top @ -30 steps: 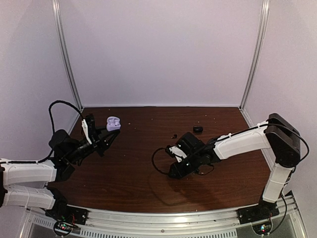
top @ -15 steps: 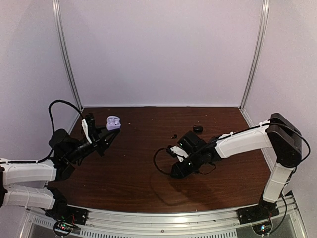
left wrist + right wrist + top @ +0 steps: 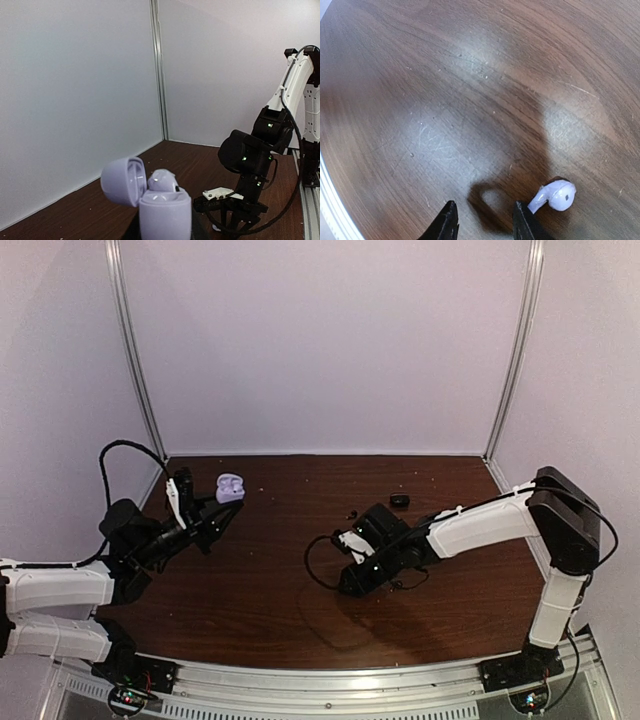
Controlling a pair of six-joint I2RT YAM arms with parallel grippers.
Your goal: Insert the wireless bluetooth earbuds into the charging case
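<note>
Left gripper (image 3: 224, 508) clamps the open lilac charging case (image 3: 161, 202); right gripper (image 3: 485, 224), fingers parted and empty, hovers beside a pale earbud (image 3: 555, 195).

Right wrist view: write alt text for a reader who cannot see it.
A pale lilac-white earbud lies on the dark wood table, just right of the right tool and outside the gap between its two black fingertips. The tool is open with nothing in it, close above the table.
</note>
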